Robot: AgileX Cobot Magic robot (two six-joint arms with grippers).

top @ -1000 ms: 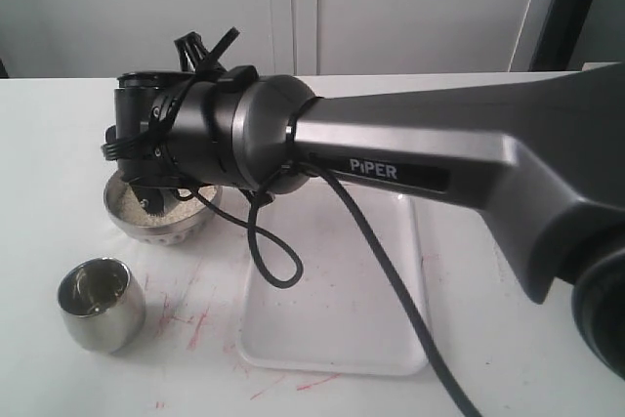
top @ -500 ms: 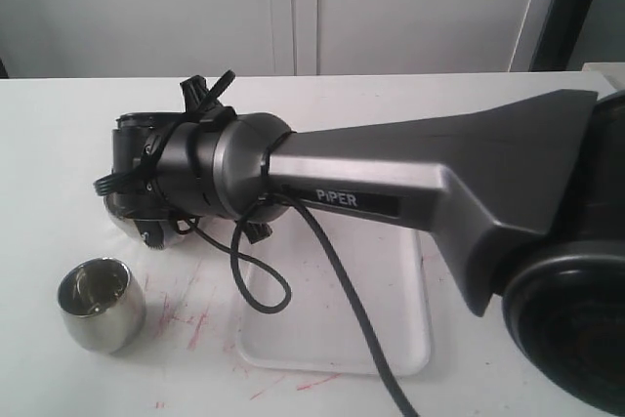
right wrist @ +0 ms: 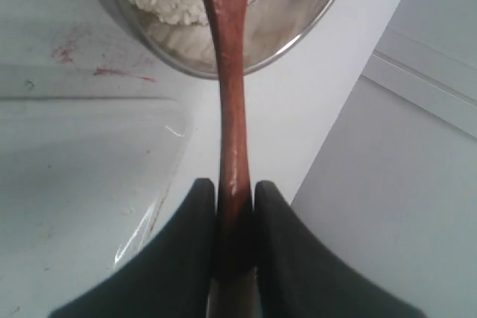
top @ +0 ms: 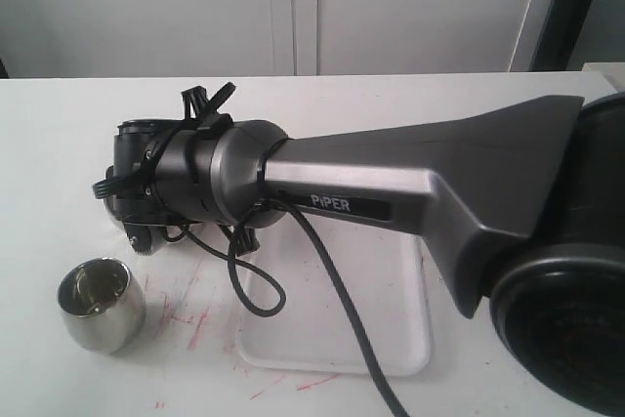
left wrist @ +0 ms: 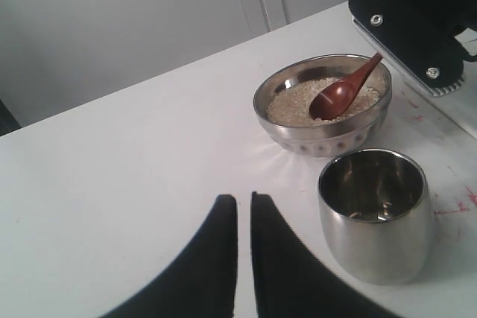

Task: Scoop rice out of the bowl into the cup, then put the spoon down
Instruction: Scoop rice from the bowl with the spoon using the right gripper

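Over the white counter, the left hand hovers with its fingers together, empty, near the cup but apart from it. Just beyond the cup, the bowl holds rice, with the spoon head resting in it. Farther right, the right hand is clamped on the spoon's handle, beside 1 white tray.

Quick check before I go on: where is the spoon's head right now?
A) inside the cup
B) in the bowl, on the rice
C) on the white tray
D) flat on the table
B: the left wrist view shows the spoon with its head on the rice in the bowl. The right jaws clamp its handle, and the cup has no spoon in it.
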